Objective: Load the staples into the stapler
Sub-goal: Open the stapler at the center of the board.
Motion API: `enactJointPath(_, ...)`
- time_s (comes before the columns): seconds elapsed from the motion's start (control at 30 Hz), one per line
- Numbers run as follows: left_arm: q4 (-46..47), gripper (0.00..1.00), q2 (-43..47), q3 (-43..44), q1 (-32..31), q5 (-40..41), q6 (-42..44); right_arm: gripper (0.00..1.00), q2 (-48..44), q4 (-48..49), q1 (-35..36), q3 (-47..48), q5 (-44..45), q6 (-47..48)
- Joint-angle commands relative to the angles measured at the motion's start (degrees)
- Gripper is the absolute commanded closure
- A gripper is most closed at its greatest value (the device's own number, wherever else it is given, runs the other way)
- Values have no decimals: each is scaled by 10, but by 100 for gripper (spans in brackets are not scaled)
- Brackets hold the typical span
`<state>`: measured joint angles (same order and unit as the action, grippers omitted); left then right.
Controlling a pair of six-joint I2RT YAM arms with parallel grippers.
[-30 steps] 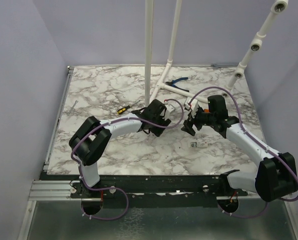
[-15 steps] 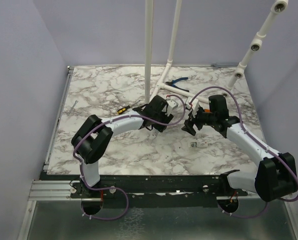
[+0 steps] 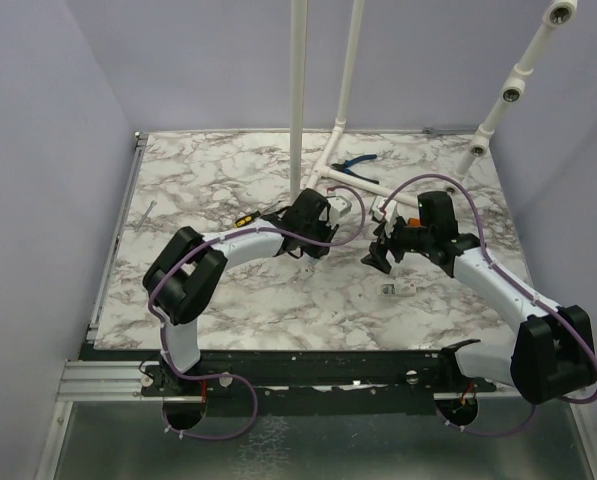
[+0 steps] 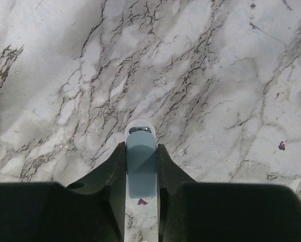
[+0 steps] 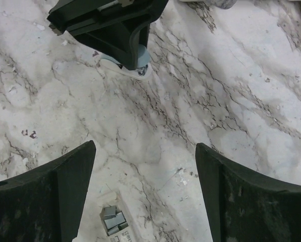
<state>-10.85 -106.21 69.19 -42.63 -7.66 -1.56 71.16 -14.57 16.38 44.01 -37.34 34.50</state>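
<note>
Two arms meet over the middle of the marble table (image 3: 208, 190); we place everything from the stapler (image 4: 141, 169). The stapler appears to rest on the marble, clamped on both flanks by the left gripper (image 4: 140, 147), whose fingers press flush against its pale sides. Its long axis runs straight out along those fingers, with the silvery nose just past the tips.

The right gripper (image 5: 144, 146) hangs to the right of the stapler, near but apart. Its jaws are spread wide, hold nothing and face the stapler's nose. The staples (image 5: 115, 220), grey strips in a small box, lie right of the stapler and toward the arm bases, almost under the right gripper. We judge the right arm the nearer to them.

Hidden: the stapler's rear, behind the left gripper's body; from above, that gripper covers most of the stapler. We cannot tell whether its magazine is open, nor count the strips.
</note>
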Motion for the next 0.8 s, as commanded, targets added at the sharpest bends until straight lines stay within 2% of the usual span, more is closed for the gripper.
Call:
enactJointPath(0.0, 65, 98, 43, -45, 29, -118, 13, 16, -13, 32, -4, -26, -72, -9)
enactJointPath(0.1, 104, 100, 88, -81, 51, -204, 57, 16, -20, 72, -4, -39, -103, -23)
enactJointPath(0.23, 106, 100, 147, -107, 58, -306, 108, 16, -9, 104, -4, -45, -154, -26)
enactJointPath(0.4, 123, 100, 172, -107, 58, -394, 88, 16, 16, 92, 2, -24, -205, 1)
enactJointPath(0.57, 123, 100, 177, -91, 54, -430, 71, 16, 25, 85, 16, 1, -234, 2)
enactJointPath(0.77, 123, 100, 175, -86, 44, -431, 71, 19, 23, 71, 31, 4, -251, 3)
